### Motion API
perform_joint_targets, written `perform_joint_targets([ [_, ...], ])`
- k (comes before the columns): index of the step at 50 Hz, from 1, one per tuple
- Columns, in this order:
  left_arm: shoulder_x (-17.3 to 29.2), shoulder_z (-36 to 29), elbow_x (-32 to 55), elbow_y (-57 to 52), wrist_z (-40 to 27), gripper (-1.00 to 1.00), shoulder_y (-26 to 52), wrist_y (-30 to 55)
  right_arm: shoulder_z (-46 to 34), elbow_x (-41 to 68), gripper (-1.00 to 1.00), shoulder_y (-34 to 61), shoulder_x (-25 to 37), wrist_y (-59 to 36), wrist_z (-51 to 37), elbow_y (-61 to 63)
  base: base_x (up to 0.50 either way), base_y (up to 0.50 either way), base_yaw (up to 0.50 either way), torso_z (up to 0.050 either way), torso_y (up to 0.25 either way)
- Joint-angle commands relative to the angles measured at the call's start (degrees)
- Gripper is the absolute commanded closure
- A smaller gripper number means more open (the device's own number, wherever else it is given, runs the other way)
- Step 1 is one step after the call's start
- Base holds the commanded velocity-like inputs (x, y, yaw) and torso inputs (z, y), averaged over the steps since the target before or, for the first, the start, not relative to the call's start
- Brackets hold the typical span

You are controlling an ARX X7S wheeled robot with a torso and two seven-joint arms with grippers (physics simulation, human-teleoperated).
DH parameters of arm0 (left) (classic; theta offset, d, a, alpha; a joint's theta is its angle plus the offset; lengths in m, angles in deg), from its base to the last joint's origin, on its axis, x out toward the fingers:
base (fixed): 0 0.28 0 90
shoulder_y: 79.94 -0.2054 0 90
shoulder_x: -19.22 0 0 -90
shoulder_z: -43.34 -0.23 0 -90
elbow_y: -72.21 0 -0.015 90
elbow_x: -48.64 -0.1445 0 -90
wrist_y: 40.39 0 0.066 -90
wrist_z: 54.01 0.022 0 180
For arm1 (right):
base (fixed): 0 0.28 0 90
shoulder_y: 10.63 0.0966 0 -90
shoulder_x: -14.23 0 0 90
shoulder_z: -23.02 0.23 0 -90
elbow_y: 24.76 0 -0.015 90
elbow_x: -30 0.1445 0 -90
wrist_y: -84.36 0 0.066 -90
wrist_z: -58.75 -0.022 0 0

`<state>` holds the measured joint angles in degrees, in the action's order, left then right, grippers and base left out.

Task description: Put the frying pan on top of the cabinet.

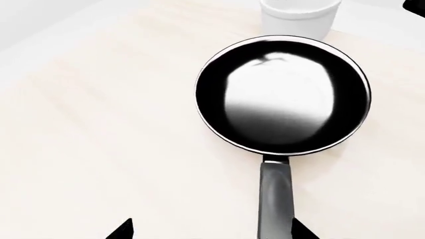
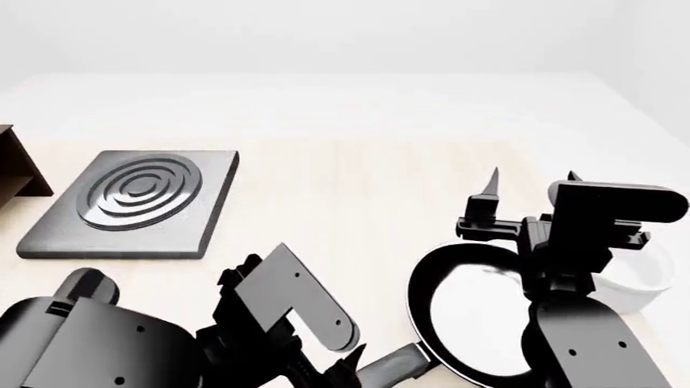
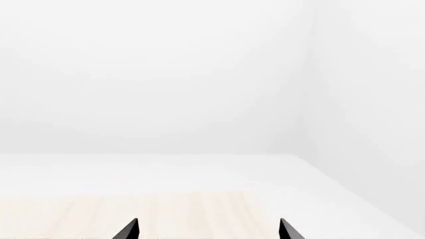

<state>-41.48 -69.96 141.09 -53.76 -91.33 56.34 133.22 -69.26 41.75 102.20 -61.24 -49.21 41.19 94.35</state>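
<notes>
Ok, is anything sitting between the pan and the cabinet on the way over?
The grey hob lies on the table between the frying pan and the cabinet, whose corner shows at the head view's left edge. Nothing else visible does.

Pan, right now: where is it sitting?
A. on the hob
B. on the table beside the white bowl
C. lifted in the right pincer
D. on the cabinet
B: the pan rests on the table next to the bowl, far from the hob.
</notes>
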Motion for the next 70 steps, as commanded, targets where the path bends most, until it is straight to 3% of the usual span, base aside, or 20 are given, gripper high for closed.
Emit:
perform_joint_targets([
  [1,-0.92,-2.99,1.47,-0.82,-2.17,-1.0,-0.14,-1.04,-0.31,0.17,-1.0,0.11,0.2,0.14,-0.18,-0.45,0.0,0.0,0.0,0.0,0.0],
  [5,-2.33,-4.74,1.53,-1.16,-2.58,-1.0,-0.78,-1.31,-0.31,0.29,-1.0,0.15,0.29,0.2,-0.22,-0.53,0.0,0.0,0.0,0.0,0.0],
  [12,-4.73,-9.16,-6.96,-1.66,2.56,-1.0,-4.19,-1.84,-0.28,0.47,-1.0,0.13,0.43,0.19,-0.37,-0.37,0.0,0.0,0.0,0.0,0.0],
  [33,-4.37,-19.56,-24.95,5.66,14.64,-1.0,-7.36,-8.63,-0.53,0.92,-1.0,0.1,0.79,0.05,-0.86,0.07,0.0,0.0,0.0,0.0,0.0],
  [52,-4.0,-26.17,-31.78,12.27,19.19,-1.0,-10.15,-12.86,-0.56,1.44,-1.0,0.09,1.05,0.06,-1.23,0.26,0.0,0.0,0.0,0.0,0.0],
  [69,-4.61,-28.13,-33.37,17.1,19.41,-1.0,-12.1,-14.03,-1.04,1.56,-1.0,0.29,1.23,0.31,-1.58,-0.2,0.0,0.0,0.0,0.0,0.0],
  [70,-4.5,-28.22,-33.44,17.04,19.5,1.0,-12.08,-14.12,-1.1,1.57,-1.0,0.28,1.24,0.32,-1.59,-0.22,0.0,0.0,0.0,0.0,0.0],
])
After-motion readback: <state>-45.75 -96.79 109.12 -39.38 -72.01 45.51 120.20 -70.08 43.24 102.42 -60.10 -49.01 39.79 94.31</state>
